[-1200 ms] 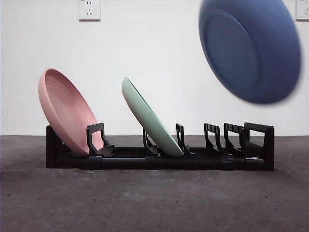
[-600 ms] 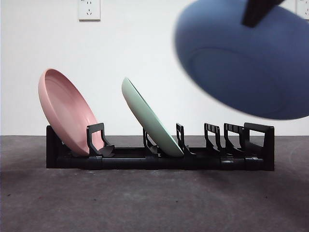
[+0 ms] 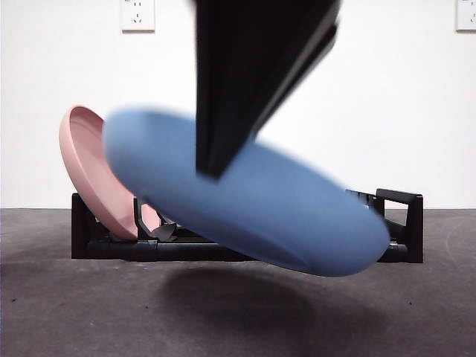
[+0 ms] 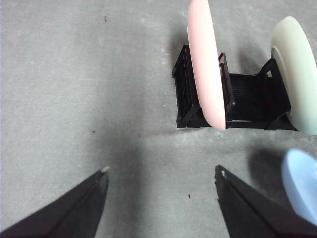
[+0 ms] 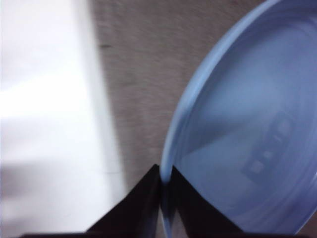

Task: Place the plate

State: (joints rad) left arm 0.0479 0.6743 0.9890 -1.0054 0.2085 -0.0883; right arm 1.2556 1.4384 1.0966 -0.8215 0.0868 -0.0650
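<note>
Overhead, blue plate above dark grey table, white wall

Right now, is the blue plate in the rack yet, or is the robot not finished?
Not finished. The pink plate and green plate already stand in the black rack. The right gripper is shut on the blue plate, carrying it tilted in the air above the table, in front of the rack. It is not in a slot yet. The left gripper waits open, holding nothing.

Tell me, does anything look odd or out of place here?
Only the blue plate: the right gripper holds it by the rim, tilted in mid-air before the rack, not slotted upright like the pink plate.
</note>
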